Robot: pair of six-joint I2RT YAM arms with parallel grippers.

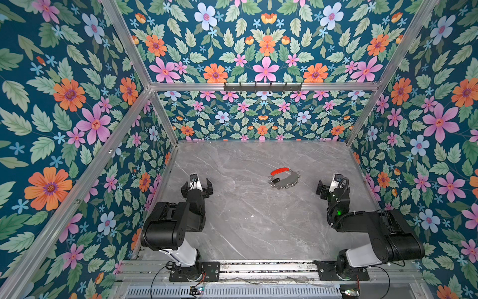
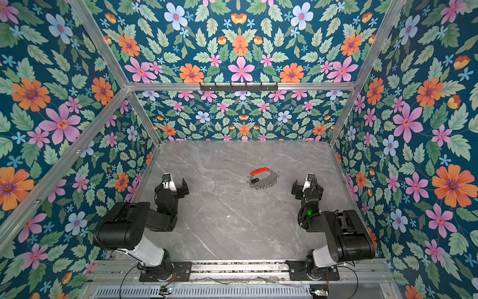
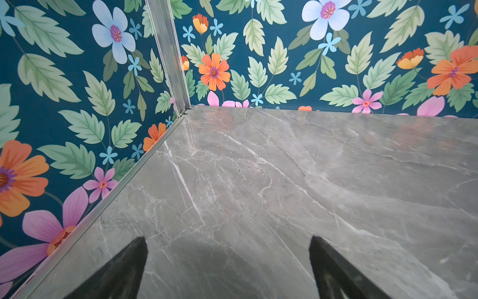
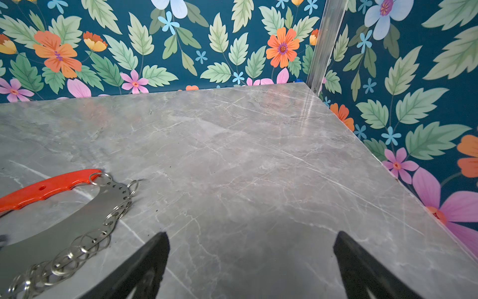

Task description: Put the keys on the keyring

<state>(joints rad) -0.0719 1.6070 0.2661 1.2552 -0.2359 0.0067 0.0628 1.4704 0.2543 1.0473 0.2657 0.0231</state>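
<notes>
Both pincers stand wide open and hold nothing: the left gripper (image 3: 227, 259) shows its two dark fingers (image 3: 124, 269) spread apart over bare marble, and the right gripper (image 4: 251, 259) shows the same wide gap with only tabletop between its fingers (image 4: 362, 271)

The keys (image 1: 276, 180), a small black oblong tag, lie on the left part of the keyring (image 1: 288, 182), at the edge of its central hole, with a bit of silver at the tag's left end; whether that little ring is threaded onto anything is too small to tell. In both top views the keyring lies flat on the grey marble table (image 1: 245, 220), right of centre and toward the back, its rim fringed with silver loops (image 4: 77, 253) and a red curved piece (image 1: 279, 171) along its far edge. The right gripper hovers near the keyring's right side without touching it, while the left gripper is well apart on the left of the table. Floral walls (image 1: 64, 103) with aluminium frame bars (image 1: 258, 86) enclose the table
</notes>
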